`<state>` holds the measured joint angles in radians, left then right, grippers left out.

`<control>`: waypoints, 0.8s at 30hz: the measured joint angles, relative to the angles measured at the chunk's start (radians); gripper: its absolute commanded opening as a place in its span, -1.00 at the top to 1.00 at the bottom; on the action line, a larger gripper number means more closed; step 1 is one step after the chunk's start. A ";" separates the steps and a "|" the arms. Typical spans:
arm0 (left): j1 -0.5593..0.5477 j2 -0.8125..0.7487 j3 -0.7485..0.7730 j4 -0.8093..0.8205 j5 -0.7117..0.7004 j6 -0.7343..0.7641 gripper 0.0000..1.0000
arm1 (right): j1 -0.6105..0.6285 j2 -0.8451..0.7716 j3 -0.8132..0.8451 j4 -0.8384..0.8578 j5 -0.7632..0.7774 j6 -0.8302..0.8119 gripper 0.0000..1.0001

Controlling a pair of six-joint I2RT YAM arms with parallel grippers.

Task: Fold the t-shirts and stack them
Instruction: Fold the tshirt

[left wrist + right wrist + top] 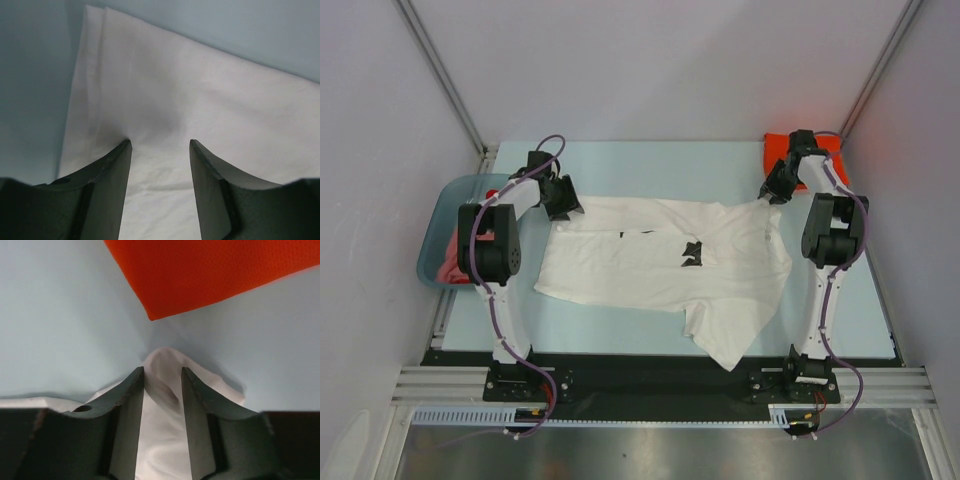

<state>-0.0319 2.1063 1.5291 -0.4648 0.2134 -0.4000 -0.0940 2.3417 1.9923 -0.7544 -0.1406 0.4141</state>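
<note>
A white t-shirt [650, 265] with small black prints is seen on the pale blue tabletop [650, 165], while an orange-red t-shirt [775, 146] is shown at the far right corner. At the left edge, salmon-pink and red cloth [448, 268] is pictured in a blue-grey basin [445, 205]. The left arm [492, 250] and right arm [832, 230] are finished in black and white.

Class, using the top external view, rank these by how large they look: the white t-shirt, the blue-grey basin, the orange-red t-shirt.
1. white t-shirt
2. blue-grey basin
3. orange-red t-shirt, though it is partly hidden
</note>
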 measured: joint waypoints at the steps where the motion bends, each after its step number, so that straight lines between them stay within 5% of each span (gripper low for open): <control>1: 0.000 0.000 0.000 0.000 0.000 0.000 -0.12 | -0.002 0.006 0.000 0.000 -0.002 0.004 0.34; 2: 0.000 0.000 0.000 0.000 0.000 0.000 -0.11 | -0.004 0.010 0.000 0.000 -0.003 0.008 0.61; 5: 0.001 0.000 0.000 0.000 0.000 0.000 -0.11 | -0.016 0.010 -0.016 0.018 -0.006 0.026 0.84; 13: 0.001 0.002 0.000 0.001 0.000 0.000 -0.11 | -0.071 -0.136 -0.274 0.193 0.014 0.065 0.94; 17: 0.001 0.002 0.000 0.001 0.000 0.000 -0.11 | -0.095 -0.193 -0.364 0.279 0.019 0.097 0.82; 24: 0.001 0.002 0.003 -0.002 0.000 0.003 -0.12 | -0.103 -0.195 -0.374 0.325 0.006 0.113 0.31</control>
<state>-0.0311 2.1086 1.5322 -0.4667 0.2131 -0.3973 -0.1970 2.1464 1.6180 -0.4297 -0.1345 0.5270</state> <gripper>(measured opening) 0.558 0.285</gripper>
